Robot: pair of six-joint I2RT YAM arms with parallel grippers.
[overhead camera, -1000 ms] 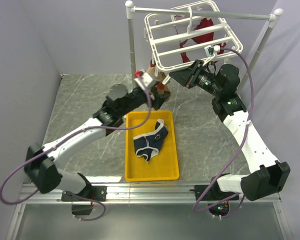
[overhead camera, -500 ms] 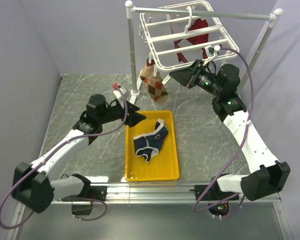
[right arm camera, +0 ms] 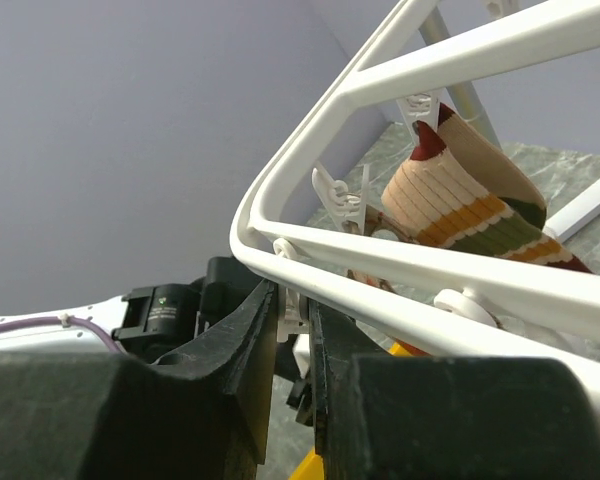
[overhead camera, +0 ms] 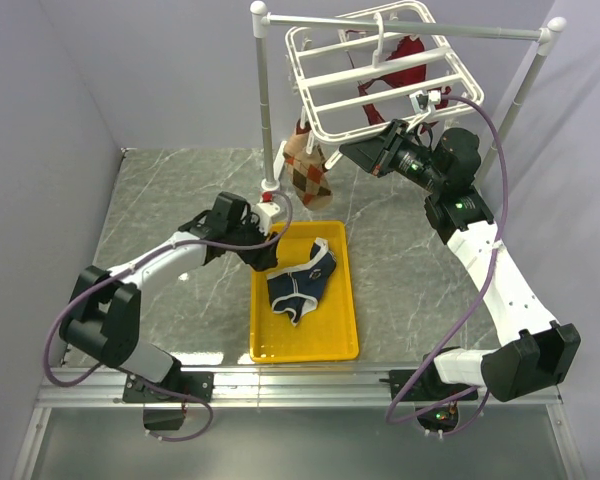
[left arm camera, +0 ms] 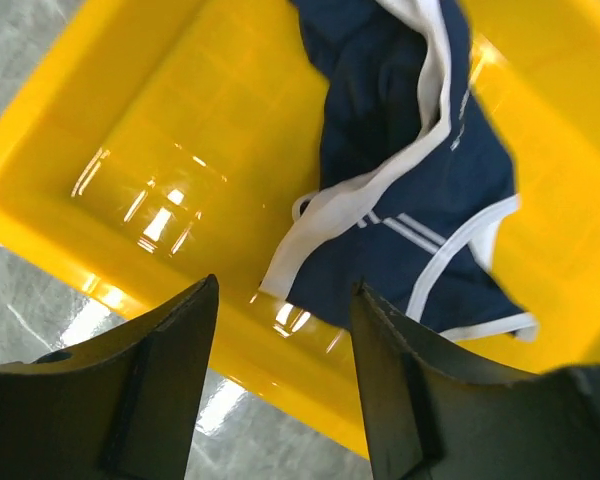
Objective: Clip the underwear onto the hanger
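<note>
The underwear point(overhead camera: 300, 280) lies bunched up in a yellow tray point(overhead camera: 340, 350) on the gray desk point(overhead camera: 180, 190). It is dark blue with white edges. It is not on the hanger point(right arm camera: 430, 262).

The left claw point(left arm camera: 285, 290) is low over the far left edge of the tray. Its two fingers point(left arm camera: 170, 380) stand apart, so it is open and holds nothing. The underwear is just beyond the fingers, and they do not touch it.

The right claw point(right arm camera: 295, 300) is up at the near edge of the hanger. Its fingers are almost together, and they pinch a small white clip point(right arm camera: 290, 318) that hangs from the hanger's rim.

The white hanger hangs by its hook from a white pole stand point(overhead camera: 265, 100) and is tipped. A dark red garment point(overhead camera: 405, 60) hangs on its far side. A brown and cream cloth point(overhead camera: 308, 172) hangs from its left corner, near the stand's pole.
</note>
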